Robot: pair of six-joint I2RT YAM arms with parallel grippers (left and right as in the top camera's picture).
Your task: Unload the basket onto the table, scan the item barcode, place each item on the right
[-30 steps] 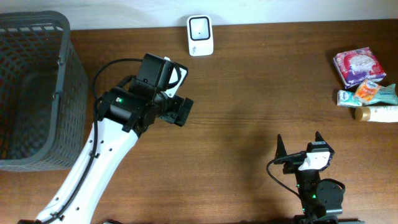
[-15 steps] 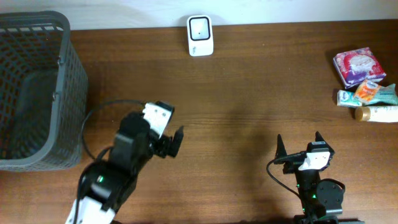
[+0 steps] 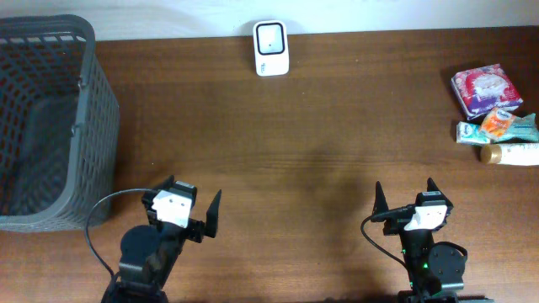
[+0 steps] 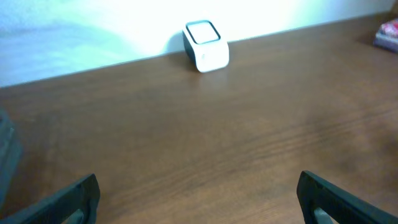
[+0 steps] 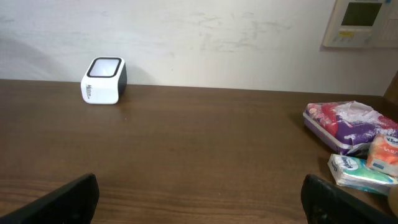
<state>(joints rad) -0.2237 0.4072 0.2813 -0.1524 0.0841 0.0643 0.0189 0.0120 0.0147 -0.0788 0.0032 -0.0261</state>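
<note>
From above, the white scanner (image 3: 271, 48) sits at the top centre of the desk (image 3: 337, 126) and a grey basket (image 3: 99, 109) fills the upper left. The items cluster at the right edge: a purple pack (image 3: 482, 89), a teal-and-orange packet (image 3: 497, 126) and a pale bottle (image 3: 512, 154). The left jaws, lower left, and the right jaws, lower right, stand wide open, holding nothing.

The left wrist view shows the scanner (image 4: 206, 46) at upper centre, beyond spread, empty jaws.

The right wrist view has the scanner (image 5: 104, 79) at left and the purple pack (image 5: 348, 124) at right, well apart from the wide jaws.
</note>
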